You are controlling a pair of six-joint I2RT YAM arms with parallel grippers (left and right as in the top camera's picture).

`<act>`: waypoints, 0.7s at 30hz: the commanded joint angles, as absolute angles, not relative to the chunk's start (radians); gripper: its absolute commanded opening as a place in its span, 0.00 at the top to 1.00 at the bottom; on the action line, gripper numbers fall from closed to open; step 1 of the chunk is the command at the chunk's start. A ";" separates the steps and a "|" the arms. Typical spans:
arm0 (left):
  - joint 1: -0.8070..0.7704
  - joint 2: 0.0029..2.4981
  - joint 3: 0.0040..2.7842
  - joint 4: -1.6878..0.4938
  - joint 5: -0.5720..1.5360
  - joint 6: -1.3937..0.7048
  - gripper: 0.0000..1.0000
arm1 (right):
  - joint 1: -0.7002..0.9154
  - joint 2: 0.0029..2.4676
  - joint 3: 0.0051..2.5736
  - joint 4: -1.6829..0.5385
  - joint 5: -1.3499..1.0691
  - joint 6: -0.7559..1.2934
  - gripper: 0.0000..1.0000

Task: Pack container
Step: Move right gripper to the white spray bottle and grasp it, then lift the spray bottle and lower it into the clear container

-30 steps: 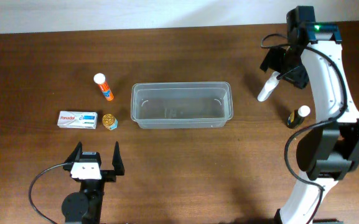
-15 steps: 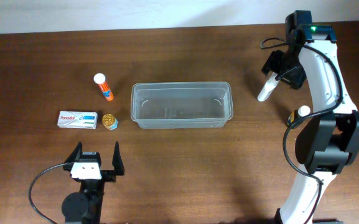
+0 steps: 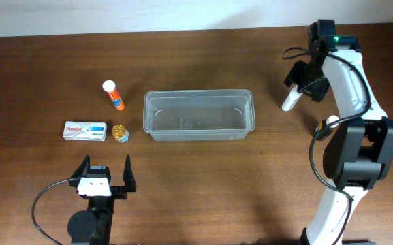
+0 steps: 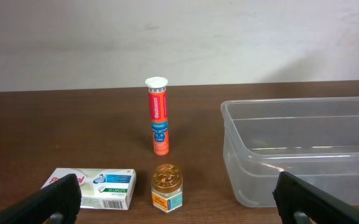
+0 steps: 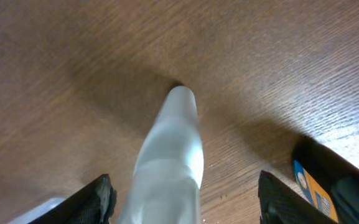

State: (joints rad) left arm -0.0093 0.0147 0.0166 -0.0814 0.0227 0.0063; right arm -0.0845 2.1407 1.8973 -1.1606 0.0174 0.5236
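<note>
My overhead camera looks straight down from high up and takes in most of the table (image 3: 39,75). The left wrist camera sits low near the front edge and faces level toward the back wall (image 4: 167,37). It shares the orange tube (image 4: 158,121) and the container (image 4: 303,155)'s left end with the overhead. The right wrist camera points steeply down, very close on the white bottle (image 5: 170,155), which the overhead sees at far right.

Dark bottle (image 3: 330,122) mostly behind the right arm (image 3: 354,82); white bottle (image 5: 170,162), top past the lower edge.

Clear container (image 3: 199,93), upright, seemingly empty, mid-table.
</note>
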 commanded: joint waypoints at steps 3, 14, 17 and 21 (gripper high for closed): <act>-0.004 0.008 0.009 -0.081 0.020 0.004 0.00 | -0.086 2.162 1.860 -1.140 0.000 0.521 0.47; -0.004 0.008 0.009 -0.081 0.019 0.004 0.00 | -0.086 2.162 1.862 -1.136 0.001 0.471 0.71; -0.004 0.008 0.009 -0.081 0.020 0.004 0.00 | -0.086 2.160 1.869 -1.139 0.000 0.429 0.75; -0.004 0.008 0.009 -0.081 0.020 0.004 0.00 | -0.086 2.157 1.909 -1.172 -0.003 0.400 0.76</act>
State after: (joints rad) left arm -0.0097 0.0147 0.0166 -0.0814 0.0227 0.0063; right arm -0.0845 2.1506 1.8679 -1.1488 -0.0017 0.4461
